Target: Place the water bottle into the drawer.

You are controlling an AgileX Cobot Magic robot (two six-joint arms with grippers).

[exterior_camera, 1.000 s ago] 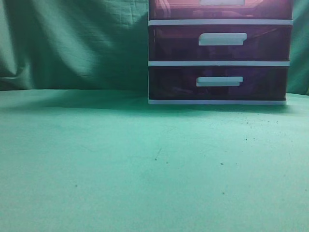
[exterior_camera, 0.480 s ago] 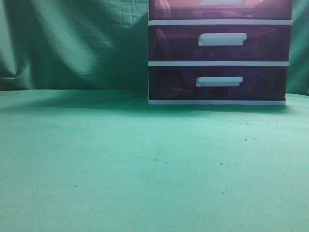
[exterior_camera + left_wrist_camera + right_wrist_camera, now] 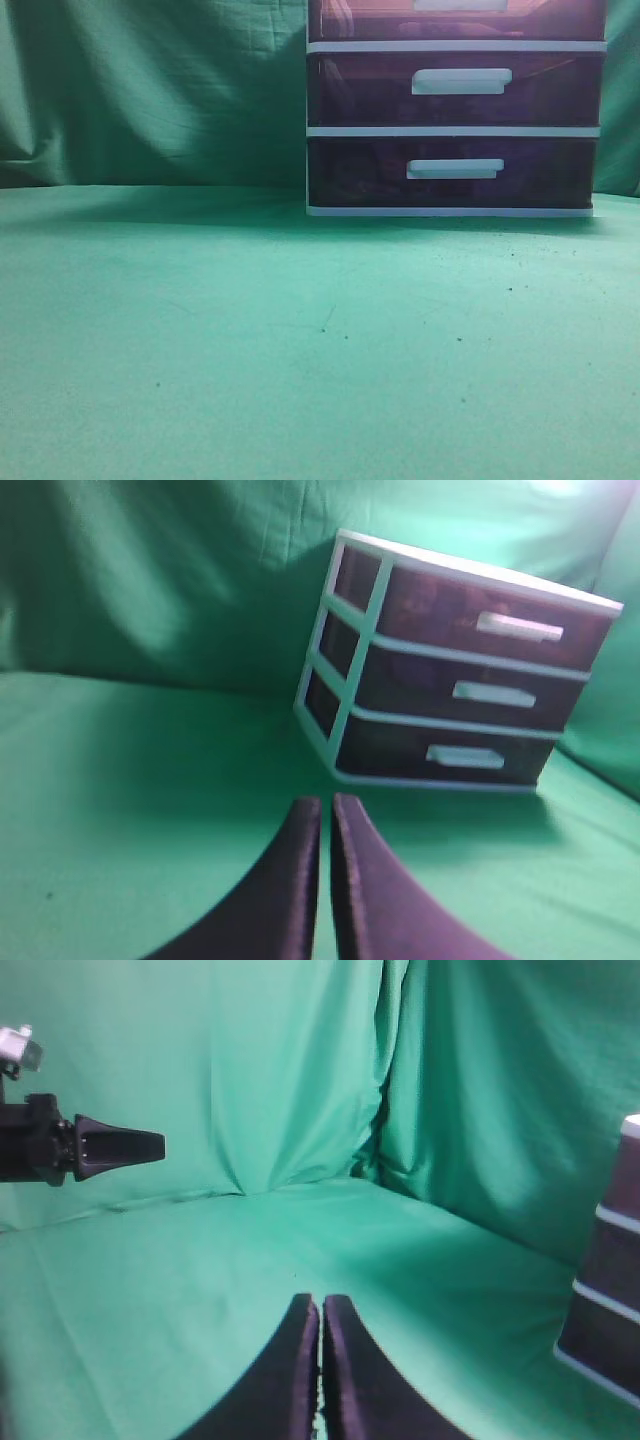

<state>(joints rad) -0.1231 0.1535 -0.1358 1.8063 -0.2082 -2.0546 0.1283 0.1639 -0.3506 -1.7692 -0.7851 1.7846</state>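
Observation:
The three-drawer unit (image 3: 455,130) stands at the back right of the green cloth. The drawer (image 3: 360,20), its top one, is dark purple and shut, cut off by the top edge of the exterior view. In the left wrist view the drawer (image 3: 430,605) shows with its white handle (image 3: 520,628), shut. My left gripper (image 3: 325,800) is shut and empty, above the cloth, well in front of the unit. My right gripper (image 3: 320,1300) is shut and empty over bare cloth. No water bottle shows in any view. Neither gripper shows in the exterior view.
The two lower purple drawers (image 3: 455,170) are shut. Green cloth covers the table (image 3: 250,350) and hangs behind it. In the right wrist view the other arm's black gripper (image 3: 110,1145) points in from the left, and the unit's corner (image 3: 610,1280) shows at the right edge.

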